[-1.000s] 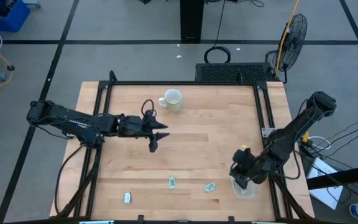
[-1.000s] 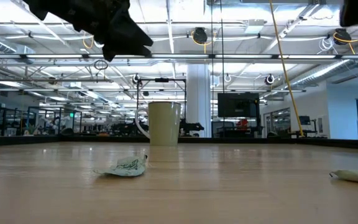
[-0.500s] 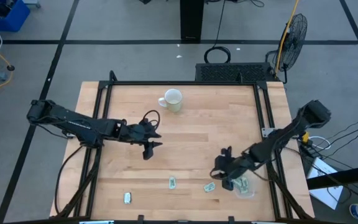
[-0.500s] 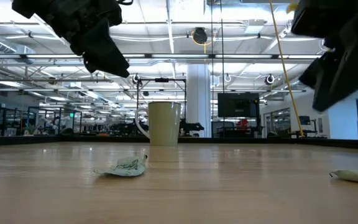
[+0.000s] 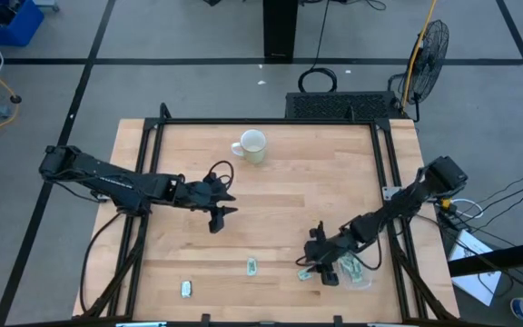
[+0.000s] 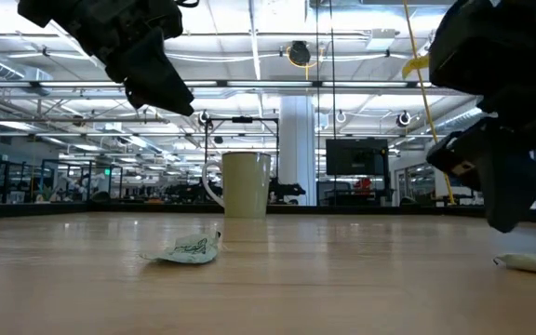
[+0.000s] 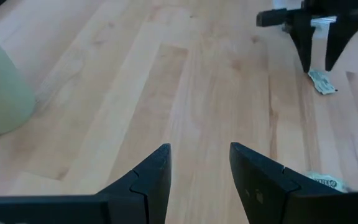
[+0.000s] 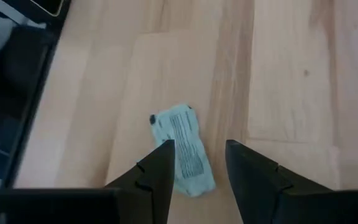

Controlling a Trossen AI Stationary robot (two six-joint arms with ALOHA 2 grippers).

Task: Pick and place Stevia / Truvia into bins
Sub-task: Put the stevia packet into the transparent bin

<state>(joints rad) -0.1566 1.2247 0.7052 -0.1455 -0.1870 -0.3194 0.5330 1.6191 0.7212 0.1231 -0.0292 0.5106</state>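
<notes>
Directly beneath the spread right gripper [image 8: 196,163] lies a Stevia packet [image 8: 183,147].

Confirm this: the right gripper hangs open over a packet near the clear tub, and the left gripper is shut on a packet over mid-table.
Not quite. The right gripper does hang open over a packet beside the clear tub, but the left gripper is open and holds nothing. The left wrist view shows only bare wood between its fingers.
</notes>
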